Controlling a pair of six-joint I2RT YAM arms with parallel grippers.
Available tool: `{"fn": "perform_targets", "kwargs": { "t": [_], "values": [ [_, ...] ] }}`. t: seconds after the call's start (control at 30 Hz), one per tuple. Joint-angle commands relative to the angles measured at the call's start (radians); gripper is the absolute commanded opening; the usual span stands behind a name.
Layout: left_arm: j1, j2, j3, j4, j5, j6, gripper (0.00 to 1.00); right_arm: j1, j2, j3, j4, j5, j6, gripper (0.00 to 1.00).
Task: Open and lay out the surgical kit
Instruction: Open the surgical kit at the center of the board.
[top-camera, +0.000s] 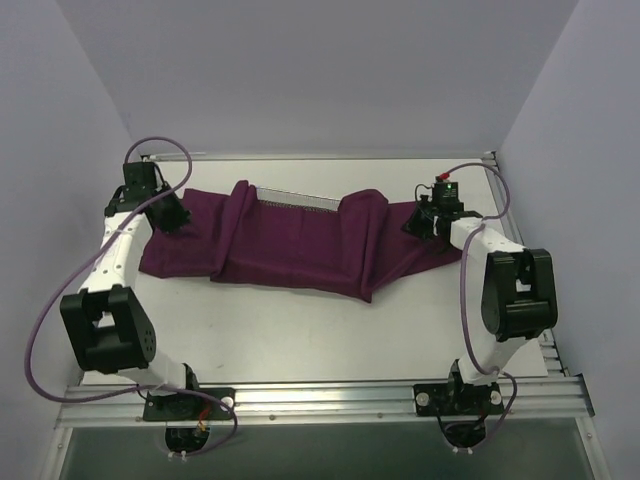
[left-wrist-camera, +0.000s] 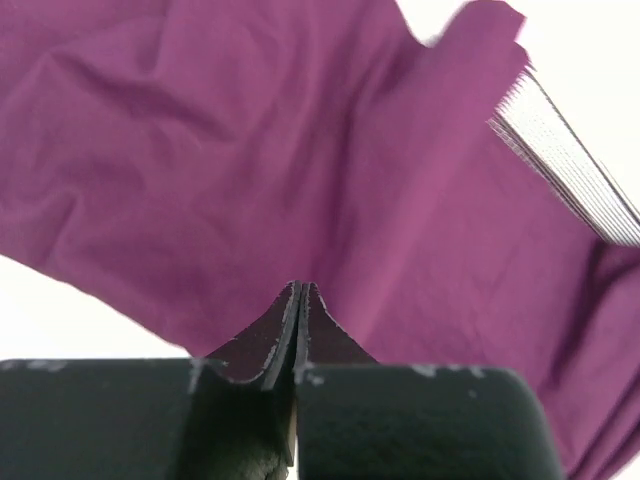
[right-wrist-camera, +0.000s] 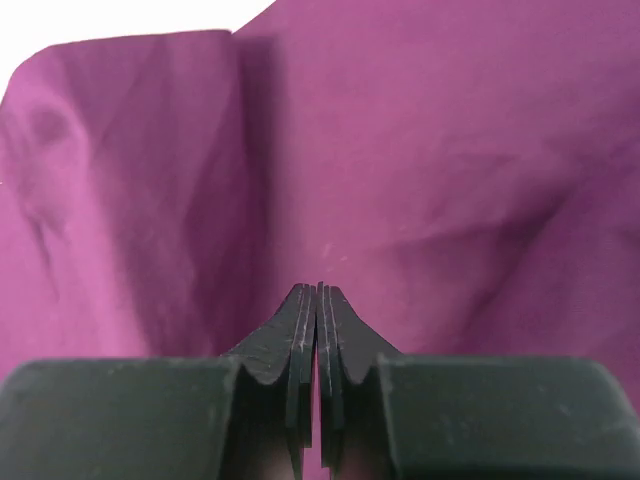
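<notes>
Purple cloth wrap (top-camera: 290, 240) spans the table's (top-camera: 300, 330) far half, with bare table on the near side. Left gripper (top-camera: 172, 218) and right gripper (top-camera: 415, 225) are clenched at its ends, with nothing visible between the jaws. The wire-mesh tray's (top-camera: 295, 203) rim shows in the top and left wrist views; the right wrist view shows only cloth.

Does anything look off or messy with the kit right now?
Nothing spilled or damaged. The cloth lies rumpled in uneven folds over the tray, whose far edge alone shows between two folds. No instruments are visible.

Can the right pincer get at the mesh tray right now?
Probably not cleanly: the purple cloth covers the mesh tray except its far edge, and a raised fold lies between it and the shut right pincer.
</notes>
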Motion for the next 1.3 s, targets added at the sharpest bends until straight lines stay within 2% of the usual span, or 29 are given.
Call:
{"fn": "perform_targets", "kwargs": {
  "t": [0.0,0.17,0.23,0.37,0.53,0.67,0.8,0.97,1.13,1.2,1.27],
  "values": [
    [0.029,0.135,0.074,0.007,0.015,-0.005,0.02,0.014,-0.005,0.007,0.045,-0.05,0.037,0.0],
    [0.044,0.287,0.16,-0.062,0.047,0.045,0.02,0.015,0.046,0.02,-0.128,-0.087,0.023,0.0],
    [0.038,0.352,0.189,-0.076,0.043,0.067,0.02,0.012,0.038,0.0,-0.15,-0.049,0.01,0.0],
    [0.041,0.447,0.202,-0.134,0.06,0.033,0.02,-0.022,0.084,0.009,-0.243,-0.074,-0.024,0.0],
    [0.05,0.54,0.214,-0.18,0.002,-0.008,0.02,-0.055,0.173,0.001,-0.231,-0.064,-0.027,0.0],
    [0.105,0.646,0.284,-0.258,-0.038,-0.008,0.02,-0.121,0.236,0.029,-0.297,0.0,-0.03,0.0],
    [0.154,0.747,0.349,-0.341,-0.081,0.013,0.02,-0.198,0.262,0.05,-0.378,0.182,-0.032,0.0],
    [0.204,0.751,0.378,-0.36,-0.138,0.024,0.02,-0.307,0.296,0.107,-0.463,0.336,-0.059,0.0],
    [0.216,0.735,0.372,-0.374,-0.132,0.029,0.02,-0.358,0.36,0.286,-0.542,0.446,-0.127,0.0],
    [0.217,0.723,0.363,-0.381,-0.144,0.026,0.02,-0.359,0.36,0.34,-0.594,0.448,-0.135,0.0],
    [0.196,0.659,0.346,-0.372,-0.164,0.045,0.02,-0.319,0.299,0.368,-0.561,0.36,-0.168,0.0]
  ]
}}
